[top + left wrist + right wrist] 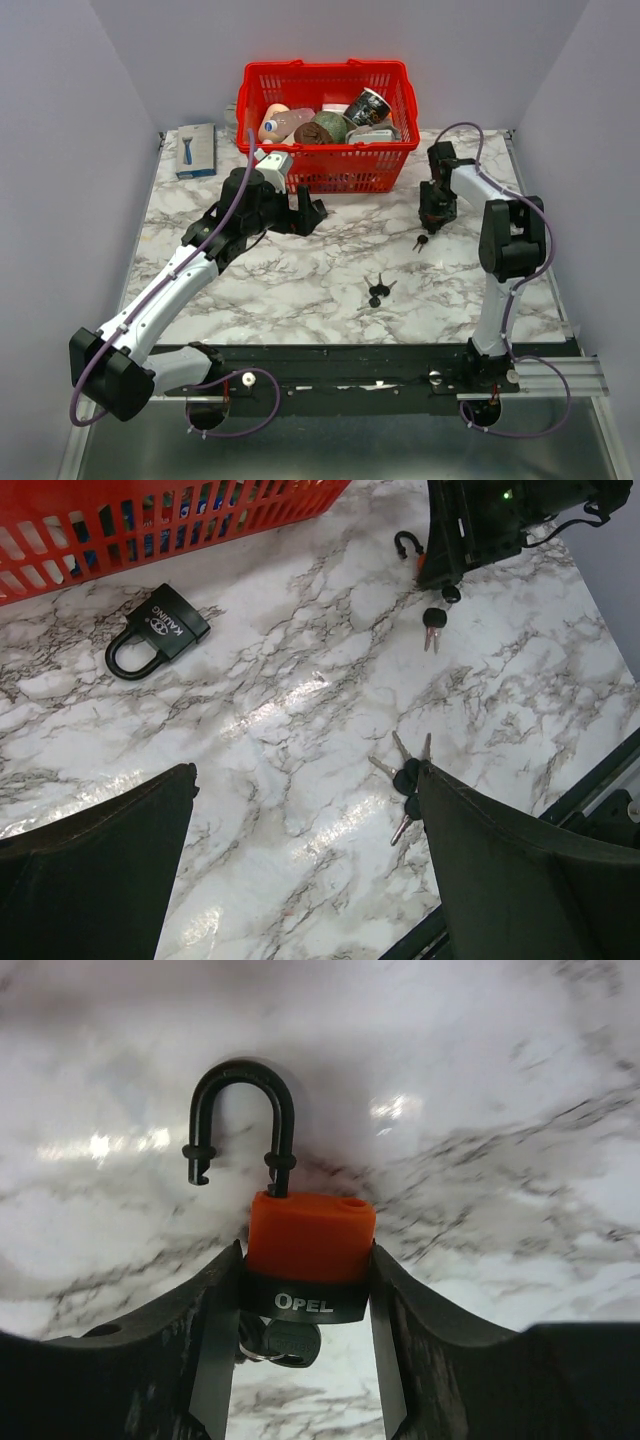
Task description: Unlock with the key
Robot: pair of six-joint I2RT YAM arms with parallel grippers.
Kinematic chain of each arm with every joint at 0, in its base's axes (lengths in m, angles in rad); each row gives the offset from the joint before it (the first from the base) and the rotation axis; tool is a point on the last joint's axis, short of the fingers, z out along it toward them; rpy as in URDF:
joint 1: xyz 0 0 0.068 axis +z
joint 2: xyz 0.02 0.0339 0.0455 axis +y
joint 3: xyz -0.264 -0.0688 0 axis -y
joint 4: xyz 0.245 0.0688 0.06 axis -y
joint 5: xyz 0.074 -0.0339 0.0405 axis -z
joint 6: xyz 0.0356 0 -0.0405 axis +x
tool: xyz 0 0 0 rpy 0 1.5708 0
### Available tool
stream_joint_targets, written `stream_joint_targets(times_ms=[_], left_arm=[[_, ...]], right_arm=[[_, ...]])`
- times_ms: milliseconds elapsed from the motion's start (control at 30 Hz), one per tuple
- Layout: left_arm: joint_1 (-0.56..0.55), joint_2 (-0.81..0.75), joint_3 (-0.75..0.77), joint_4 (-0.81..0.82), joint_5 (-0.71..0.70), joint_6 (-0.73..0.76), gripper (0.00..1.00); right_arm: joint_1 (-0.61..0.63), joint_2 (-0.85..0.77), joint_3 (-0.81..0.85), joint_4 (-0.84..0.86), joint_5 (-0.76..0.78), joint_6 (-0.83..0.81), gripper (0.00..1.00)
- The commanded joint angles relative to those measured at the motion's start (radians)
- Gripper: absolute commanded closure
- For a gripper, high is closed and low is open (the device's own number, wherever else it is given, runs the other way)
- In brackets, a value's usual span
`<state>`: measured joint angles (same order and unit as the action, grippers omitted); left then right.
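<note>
My right gripper is shut on an orange and black padlock marked OPEL. Its black shackle stands open, one end free of the body. A key on a ring sits at the lock's underside. In the top view the right gripper is low over the table's right back part, with a black-headed key just in front of it. My left gripper is open and empty above the marble. A black padlock lies shut by the basket.
A bunch of black-headed keys lies mid-table, also in the left wrist view. A red basket full of items stands at the back. A blue and grey box lies back left.
</note>
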<state>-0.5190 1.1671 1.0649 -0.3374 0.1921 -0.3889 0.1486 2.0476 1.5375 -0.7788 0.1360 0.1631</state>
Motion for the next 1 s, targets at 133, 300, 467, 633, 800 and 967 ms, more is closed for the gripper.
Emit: stream_joint_targets(times_ms=[133, 300, 467, 633, 800, 967], left_arm=[[0.004, 0.003, -0.005, 0.014, 0.010, 0.012, 0.01], [0.010, -0.015, 0.000, 0.015, 0.027, 0.008, 0.01], [0.023, -0.040, -0.011, 0.028, 0.018, 0.010, 0.01], [0.045, -0.029, -0.010, 0.020, 0.014, 0.022, 0.01], [0.039, -0.061, -0.016, 0.024, -0.006, 0.031, 0.01], [0.005, -0.089, -0.020, 0.024, -0.017, 0.045, 0.01]], right_arm=[[-0.073, 0.088, 0.124, 0.010, -0.006, -0.010, 0.77], [-0.076, 0.128, 0.207, -0.046, 0.010, -0.013, 0.73], [-0.078, 0.158, 0.251, -0.089, 0.019, -0.001, 0.68], [-0.078, 0.164, 0.268, -0.111, 0.028, 0.019, 0.59], [-0.080, 0.186, 0.309, -0.160, 0.051, 0.064, 0.40], [-0.078, 0.206, 0.342, -0.211, 0.068, 0.119, 0.09]])
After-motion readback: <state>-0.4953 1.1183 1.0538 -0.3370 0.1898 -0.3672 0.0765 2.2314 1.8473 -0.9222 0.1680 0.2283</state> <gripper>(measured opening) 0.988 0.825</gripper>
